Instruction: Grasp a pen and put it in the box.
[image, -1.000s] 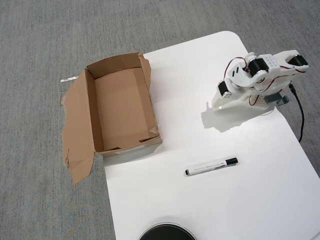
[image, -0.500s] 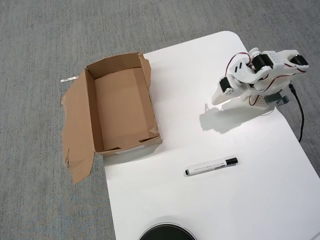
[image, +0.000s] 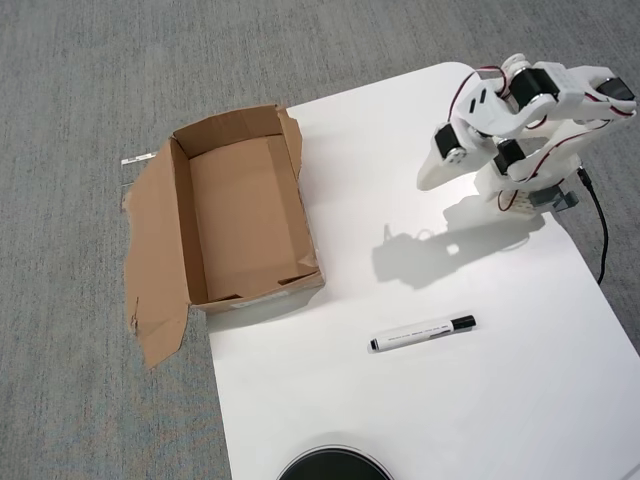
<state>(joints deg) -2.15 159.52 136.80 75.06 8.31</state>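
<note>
Pen (image: 423, 333) lies flat on the white table (image: 520, 400), toward the near side in the overhead view, its length running left to right with a slight tilt and the black cap at the right end. Nothing touches it. It looks light and stiff, a smooth round barrel that would likely roll or squirt sideways if pinched off-centre, so the white middle of the barrel, where the small dark print sits, seems the best place to take hold, with the 2 fingers closing across the short width.

Gripper (image: 430, 180) hangs at the far right of the table, well apart from the pen, its tip pointing down and to the left. From above the fingers overlap into 1 white shape, so I cannot tell whether the jaws stand wide or narrow; they hold nothing.

Box (image: 250, 215) sits at the left edge of the table, partly overhanging the grey carpet (image: 80, 80), open and empty, with a torn flap spread out to its left. Its opening is far longer than the pen, so the drop should be forgiving. A dark round object (image: 333, 466) shows at the near edge.
</note>
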